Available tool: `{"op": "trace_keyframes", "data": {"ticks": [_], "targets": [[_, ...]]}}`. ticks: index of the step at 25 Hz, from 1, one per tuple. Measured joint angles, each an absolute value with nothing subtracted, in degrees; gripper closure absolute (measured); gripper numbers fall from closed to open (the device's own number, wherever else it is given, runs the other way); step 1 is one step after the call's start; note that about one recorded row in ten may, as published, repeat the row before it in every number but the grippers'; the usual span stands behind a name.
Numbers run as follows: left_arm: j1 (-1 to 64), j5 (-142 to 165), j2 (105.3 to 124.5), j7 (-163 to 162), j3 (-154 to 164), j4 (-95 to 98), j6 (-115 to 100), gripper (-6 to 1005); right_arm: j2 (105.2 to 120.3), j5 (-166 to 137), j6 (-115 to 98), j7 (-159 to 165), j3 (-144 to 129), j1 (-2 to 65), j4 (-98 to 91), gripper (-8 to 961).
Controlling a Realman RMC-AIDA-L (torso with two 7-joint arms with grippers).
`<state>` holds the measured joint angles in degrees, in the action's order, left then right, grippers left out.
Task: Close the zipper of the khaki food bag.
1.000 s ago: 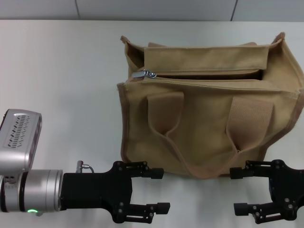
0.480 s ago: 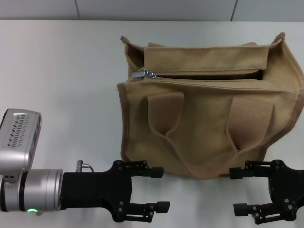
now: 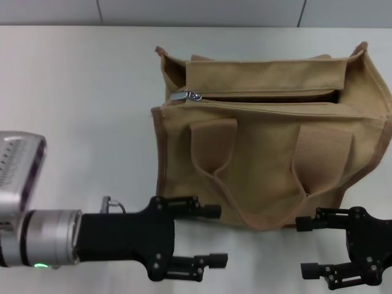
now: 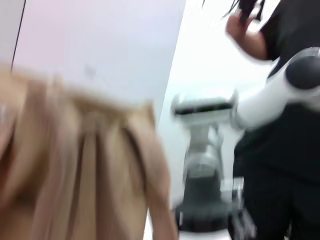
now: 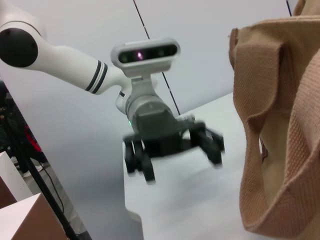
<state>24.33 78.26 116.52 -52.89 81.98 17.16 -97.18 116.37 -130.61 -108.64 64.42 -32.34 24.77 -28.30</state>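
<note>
the khaki food bag (image 3: 269,138) sits on the table (image 3: 79,98), both grippers before it.

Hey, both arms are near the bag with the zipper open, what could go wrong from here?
1. The pull tab is small and lies flat at the zipper's far left end, so the open left gripper may miss it.
2. The khaki food bag is unheld; pulling could drag it, since the open right gripper hangs clear.

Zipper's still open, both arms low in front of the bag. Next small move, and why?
Probably lift the left gripper up and forward toward the pull tab. The zipper gapes open along the top of the khaki food bag, with the tab at the bag's left end, the left arm's side. Both grippers, fingers open, sit at the near edge, well short of it; the right gripper holds nothing.
</note>
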Motion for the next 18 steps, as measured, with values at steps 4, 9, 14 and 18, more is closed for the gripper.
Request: {"op": "trace_keyframes", "data": {"ticks": [4, 9, 14, 18], "targets": [[24.2, 78.2, 117.33, -49.0, 75.9, 17.2, -103.2, 242, 116.37, -130.6, -108.6, 64.4, -32.3, 24.7, -28.3, 136], [23.8, 77.8, 118.72, -43.9, 64.0, 16.5, -109.0, 243, 116.37, -130.6, -108.6, 64.4, -32.3, 24.8, -28.3, 136], [23.7, 74.8, 118.92, -43.1, 56.1, 14.4, -111.9, 243, 116.37, -130.6, -108.6, 64.4, -32.3, 24.8, -28.3, 135], [23.0, 70.3, 118.69, -42.9, 51.0, 12.5, -109.8, 247, 116.37, -130.6, -108.6, 64.4, -32.3, 24.7, -28.3, 135]]}}
